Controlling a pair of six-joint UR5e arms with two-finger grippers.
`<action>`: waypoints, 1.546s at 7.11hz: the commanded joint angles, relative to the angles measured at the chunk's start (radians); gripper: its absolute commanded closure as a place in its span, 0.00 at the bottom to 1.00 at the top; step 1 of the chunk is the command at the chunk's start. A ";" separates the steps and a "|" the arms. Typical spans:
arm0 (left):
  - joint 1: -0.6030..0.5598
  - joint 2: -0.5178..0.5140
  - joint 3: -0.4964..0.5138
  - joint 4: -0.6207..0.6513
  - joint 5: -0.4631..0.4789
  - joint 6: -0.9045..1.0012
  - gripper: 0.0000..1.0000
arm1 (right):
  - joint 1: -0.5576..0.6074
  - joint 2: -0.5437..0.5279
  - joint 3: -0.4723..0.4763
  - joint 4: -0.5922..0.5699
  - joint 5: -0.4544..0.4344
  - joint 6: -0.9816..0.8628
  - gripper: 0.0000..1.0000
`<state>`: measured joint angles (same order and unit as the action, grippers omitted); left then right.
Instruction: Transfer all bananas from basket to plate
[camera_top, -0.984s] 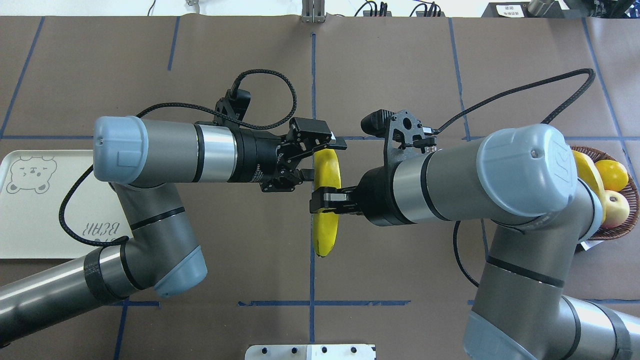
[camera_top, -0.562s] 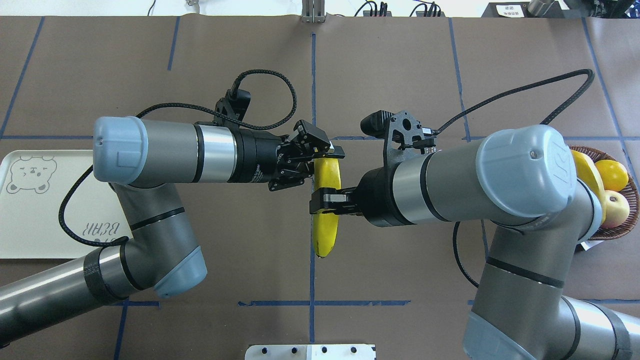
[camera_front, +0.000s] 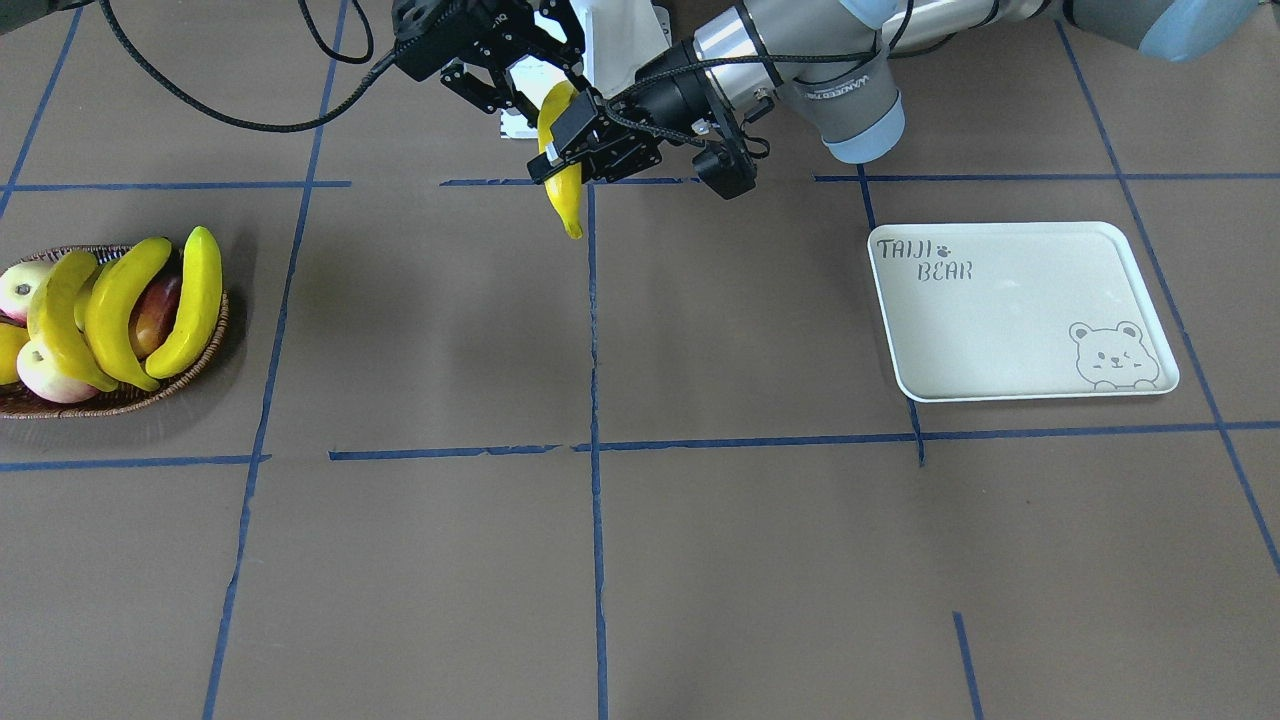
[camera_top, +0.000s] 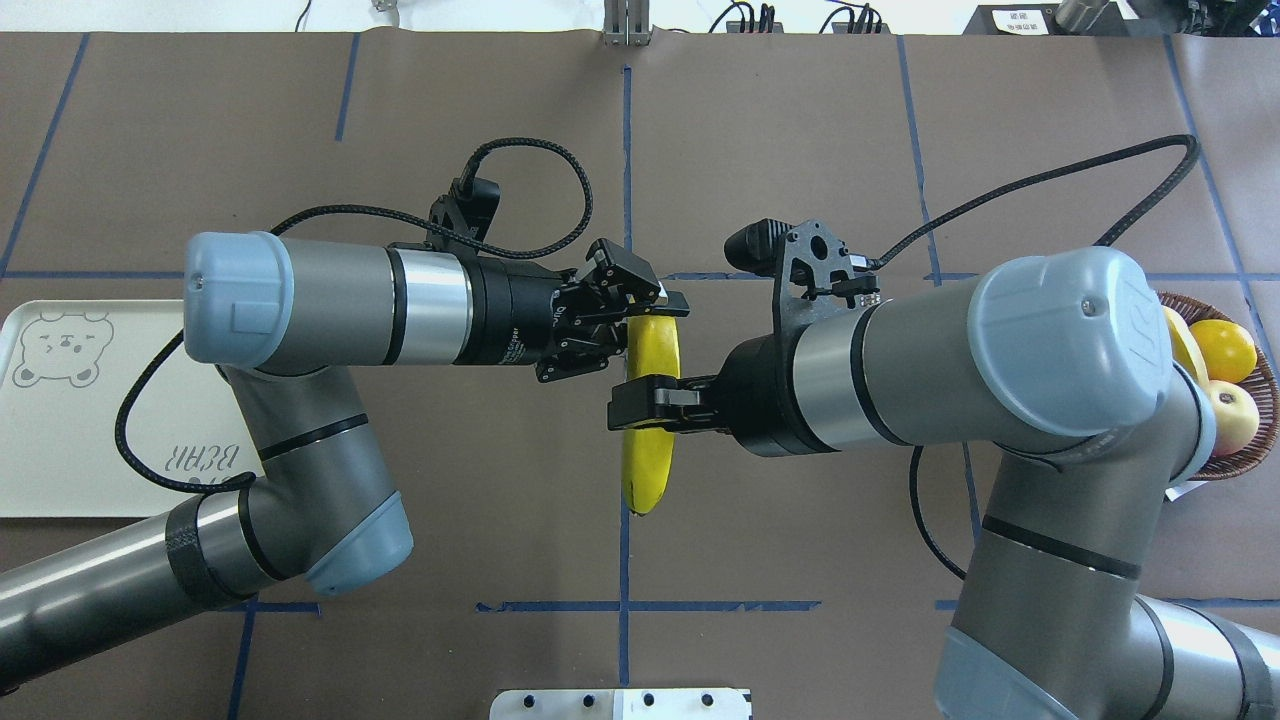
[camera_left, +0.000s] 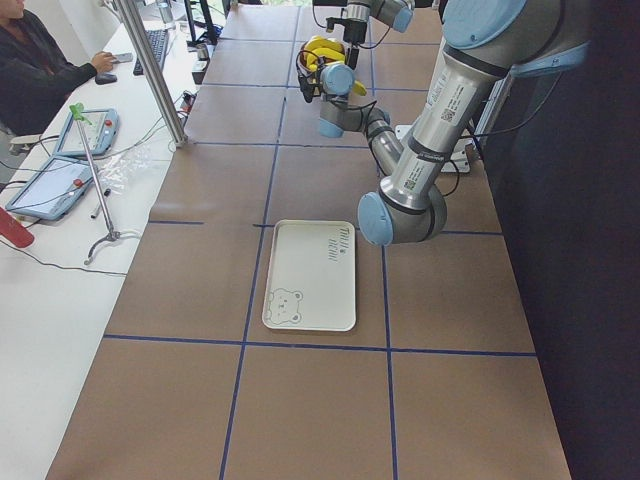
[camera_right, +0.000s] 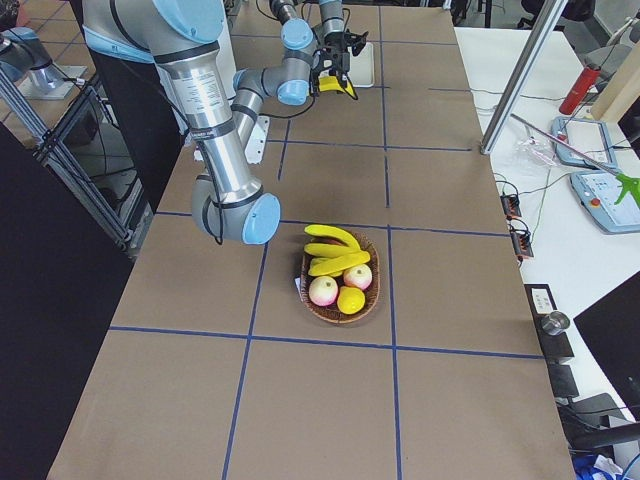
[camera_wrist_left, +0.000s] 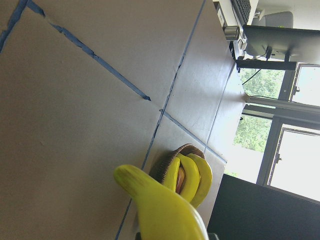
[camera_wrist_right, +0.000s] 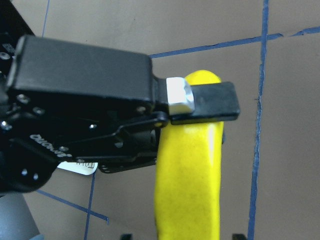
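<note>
The banana (camera_top: 645, 470) hung above the table (camera_top: 800, 130), well apart from the plate (camera_top: 60, 470), evidently mid hand-over toward it. The left claw (camera_top: 652, 316), on the plate's side, was clenched on one end. The right claw (camera_top: 645, 405) straddled its middle; whether it gripped could not be told. Three bananas (camera_front: 120, 310) lay in the basket (camera_front: 110, 400).

Table (camera_left: 200, 400): brown covering, blue tape grid.
Plate (camera_left: 305, 262): cream, flat at mid-table; bear outline at the near end, lettering at the far end.
Left arm (camera_left: 440, 110): near and large; blue-capped elbow just beside the Plate's far right corner, forearm running up the Table.
Right arm (camera_left: 362, 12): far and small.
Bananas (camera_left: 322, 48): yellow cluster at the far end, detail too small to read.
White side table (camera_left: 40, 330): two tablets (camera_left: 88, 128), a seated person (camera_left: 35, 60) and a metal post (camera_left: 150, 65).
</note>
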<state>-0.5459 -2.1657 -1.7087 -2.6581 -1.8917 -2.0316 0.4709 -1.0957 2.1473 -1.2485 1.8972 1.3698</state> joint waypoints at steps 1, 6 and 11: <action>-0.002 0.003 0.001 0.009 0.000 0.005 1.00 | 0.008 -0.009 0.023 -0.002 0.002 0.000 0.00; -0.167 0.140 -0.095 0.470 -0.076 0.299 1.00 | 0.181 -0.183 0.054 -0.038 0.170 -0.029 0.00; -0.262 0.560 -0.187 0.636 0.035 0.780 1.00 | 0.218 -0.204 0.034 -0.112 0.158 -0.031 0.00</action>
<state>-0.7833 -1.7000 -1.9035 -2.0289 -1.8867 -1.3829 0.6879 -1.2992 2.1831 -1.3548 2.0576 1.3394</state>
